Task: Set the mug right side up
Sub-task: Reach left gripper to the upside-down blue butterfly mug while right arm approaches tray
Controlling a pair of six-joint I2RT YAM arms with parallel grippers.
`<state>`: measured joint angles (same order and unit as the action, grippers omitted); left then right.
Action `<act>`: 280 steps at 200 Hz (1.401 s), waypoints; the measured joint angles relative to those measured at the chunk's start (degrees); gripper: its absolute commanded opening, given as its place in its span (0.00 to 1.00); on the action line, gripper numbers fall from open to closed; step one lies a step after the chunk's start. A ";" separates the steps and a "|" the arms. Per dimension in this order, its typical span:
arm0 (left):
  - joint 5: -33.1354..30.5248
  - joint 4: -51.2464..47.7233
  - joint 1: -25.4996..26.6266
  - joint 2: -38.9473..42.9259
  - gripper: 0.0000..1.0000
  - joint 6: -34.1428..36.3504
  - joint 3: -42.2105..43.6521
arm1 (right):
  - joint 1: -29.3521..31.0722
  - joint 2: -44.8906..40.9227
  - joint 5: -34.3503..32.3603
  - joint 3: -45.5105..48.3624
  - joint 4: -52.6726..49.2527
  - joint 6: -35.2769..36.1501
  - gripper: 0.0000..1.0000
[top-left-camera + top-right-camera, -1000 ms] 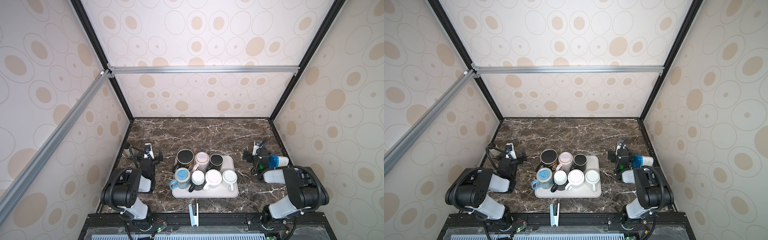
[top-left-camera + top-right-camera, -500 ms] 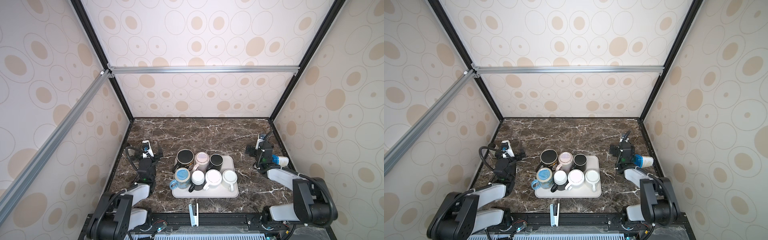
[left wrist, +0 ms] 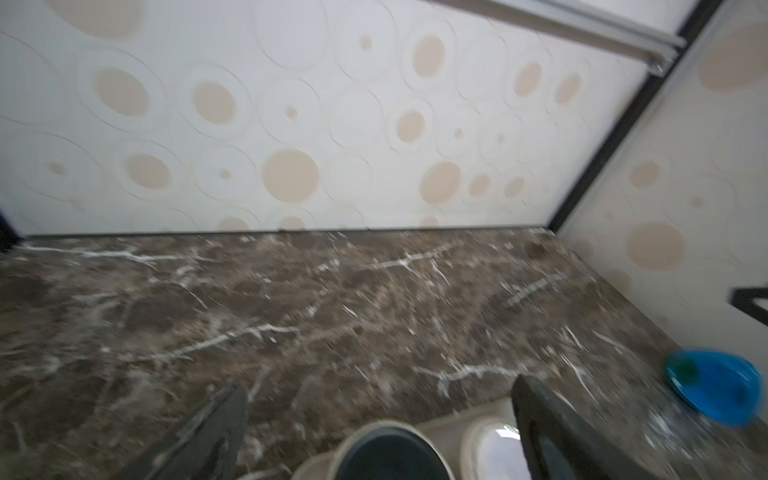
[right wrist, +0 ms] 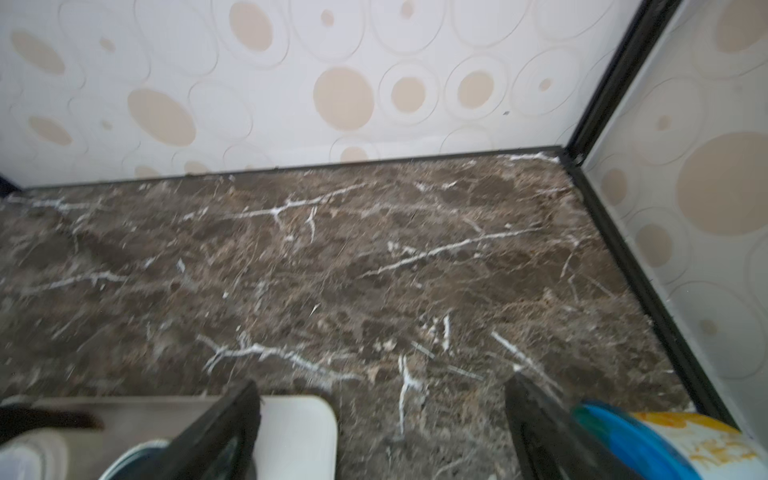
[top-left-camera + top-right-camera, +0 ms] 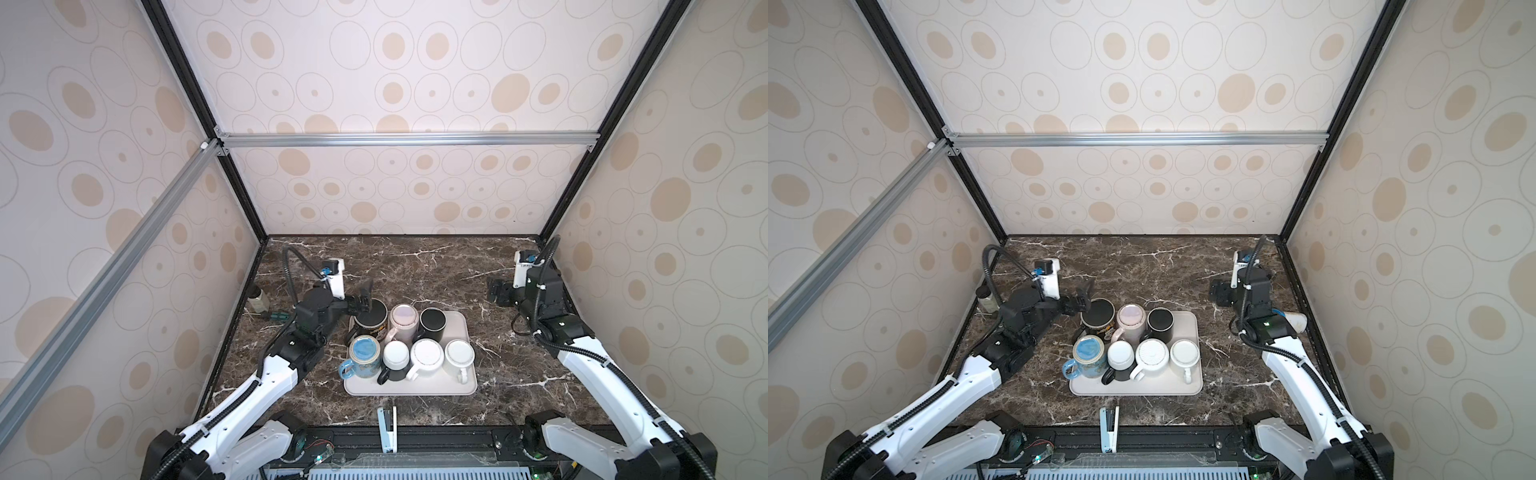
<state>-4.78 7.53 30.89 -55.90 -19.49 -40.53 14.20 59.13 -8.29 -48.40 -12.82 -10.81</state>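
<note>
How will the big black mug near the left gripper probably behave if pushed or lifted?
The big black mug looks rigid and glossy, so a grip may slip. It seems to stand mouth down, so it should slide rather than tip. The pink mug beside it may get shoved.

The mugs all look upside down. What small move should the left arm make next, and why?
Probably ease the left gripper forward around the large black mug. Its jaws stand open right beside that base-up mug, while the right gripper hangs open far off.
</note>
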 measured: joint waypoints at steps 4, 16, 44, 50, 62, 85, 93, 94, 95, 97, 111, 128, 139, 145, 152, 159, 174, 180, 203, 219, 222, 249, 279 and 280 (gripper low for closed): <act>0.00 -2.86 1.73 0.13 0.99 -0.44 -1.29 | 1.42 -0.31 -0.04 -0.17 -1.75 -0.24 0.93; -0.09 -9.97 5.03 0.26 0.98 -1.53 -4.50 | 5.18 -0.90 -0.13 -0.52 -5.86 -0.59 0.92; -2.67 -25.24 12.31 -1.16 0.98 -4.94 -10.80 | 13.77 -2.69 -2.16 -1.66 -13.66 -1.18 0.92; -3.45 -28.09 13.90 -1.86 0.98 -5.88 -11.82 | 15.13 -3.10 -2.73 -1.86 -14.75 -1.33 0.92; -4.81 -33.62 16.96 -3.43 0.98 -7.65 -13.60 | 17.59 -4.04 -3.85 -2.38 -17.11 -1.60 0.91; -5.01 -42.49 19.67 -4.42 0.98 -11.32 -14.05 | 19.85 -5.38 -6.01 -3.06 -20.55 -2.23 0.91; -4.92 -45.20 19.93 -4.07 0.98 -12.68 -14.03 | 20.35 -5.73 -6.73 -3.26 -21.46 -2.47 0.90; -4.92 -45.46 19.96 -4.00 0.98 -12.79 -14.05 | 20.44 -5.79 -6.84 -3.30 -21.62 -2.54 0.90; -4.87 -46.16 19.98 -3.80 0.98 -13.16 -14.05 | 20.48 -5.81 -6.86 -3.32 -21.70 -2.64 0.90; -4.85 -46.47 20.00 -3.63 0.98 -13.35 -14.03 | 20.57 -5.84 -6.99 -3.34 -21.97 -2.69 0.90; -4.50 -50.25 20.00 -1.90 0.98 -15.50 -14.03 | 21.14 -6.01 -7.80 -3.54 -23.04 -3.30 0.89; -3.85 -54.07 20.06 1.07 0.99 -17.44 -14.03 | 21.44 -5.92 -8.33 -3.67 -23.85 -3.85 0.88; -3.34 -56.06 20.06 2.60 1.00 -18.56 -13.97 | 21.51 -5.73 -8.37 -3.87 -24.15 -4.26 0.88; -3.10 -56.78 20.06 3.13 1.00 -18.95 -13.81 | 21.53 -5.53 -8.37 -3.96 -24.17 -4.46 0.87; -2.84 -57.53 20.06 3.54 1.00 -19.45 -13.49 | 21.55 -5.29 -8.37 -4.07 -24.15 -4.70 0.87; -2.67 -58.14 20.06 3.58 1.00 -19.76 -13.07 | 21.64 -5.01 -8.33 -4.09 -24.09 -4.94 0.86; -2.10 -58.84 20.06 3.23 1.00 -20.24 -11.87 | 21.84 -4.44 -8.17 -4.09 -24.04 -5.44 0.86; -1.92 -59.12 20.06 3.04 1.00 -20.41 -11.23 | 21.86 -4.26 -8.13 -4.09 -24.02 -5.55 0.86; -1.46 -59.60 20.06 2.64 1.00 -20.81 -9.22 | 22.01 -3.93 -8.02 -4.09 -23.93 -5.99 0.86; -0.98 -59.47 20.06 2.54 1.00 -21.03 -8.22 | 22.23 -3.93 -7.98 -4.09 -23.67 -6.29 0.86; -0.90 -59.43 20.06 2.54 1.00 -21.03 -8.02 | 22.23 -3.93 -7.98 -4.07 -23.61 -6.34 0.86; -0.26 -58.80 20.06 2.36 1.00 -21.16 -5.86 | 22.23 -3.93 -7.93 -3.48 -22.95 -6.86 0.85; 0.04 -57.11 20.06 0.55 1.00 -21.07 -4.96 | 22.34 -3.93 -7.72 -2.67 -22.45 -7.39 0.85; 0.04 -57.09 20.06 0.50 1.00 -21.05 -4.96 | 22.34 -3.93 -7.72 -2.67 -22.47 -7.41 0.85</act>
<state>-4.73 -49.56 50.96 -55.40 -40.53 -45.50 36.53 55.20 -16.01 -51.07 -35.29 -18.22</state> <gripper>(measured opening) 0.998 0.852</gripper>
